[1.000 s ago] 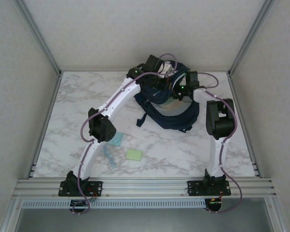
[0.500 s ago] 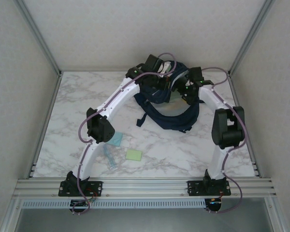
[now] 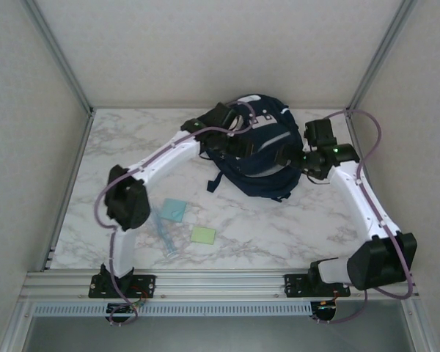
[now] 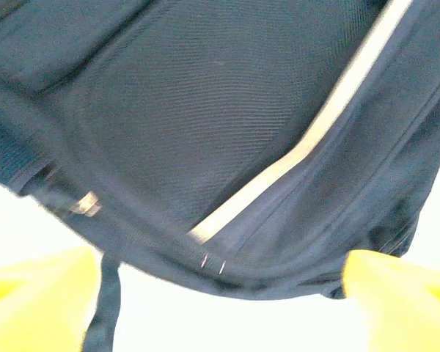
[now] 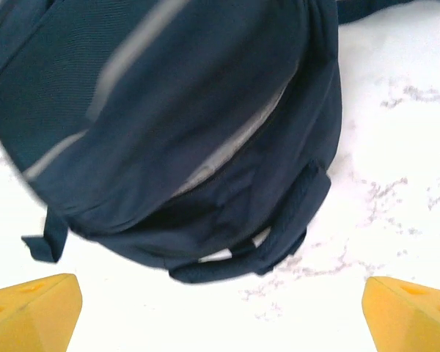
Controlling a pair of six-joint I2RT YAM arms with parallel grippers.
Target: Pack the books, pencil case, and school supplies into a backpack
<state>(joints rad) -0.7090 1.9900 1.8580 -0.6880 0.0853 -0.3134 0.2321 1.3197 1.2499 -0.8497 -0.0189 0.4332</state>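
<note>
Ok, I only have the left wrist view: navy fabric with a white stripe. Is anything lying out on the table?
Observer: Yes, a light-blue pad lies on the table beside the left arm.
Operator: Anything else?
Observer: A pale-green pad lies to its right, nearer the bases, apart from it.
Operator: And the right gripper?
Observer: The right gripper is open at the backpack's right side, holding nothing.

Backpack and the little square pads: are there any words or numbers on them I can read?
No text can be read anywhere.
The backpack shows plain navy cloth with white stripes; the small pale marks near its top are too small to read.
The light-blue pad and pale-green pad look blank.
</note>
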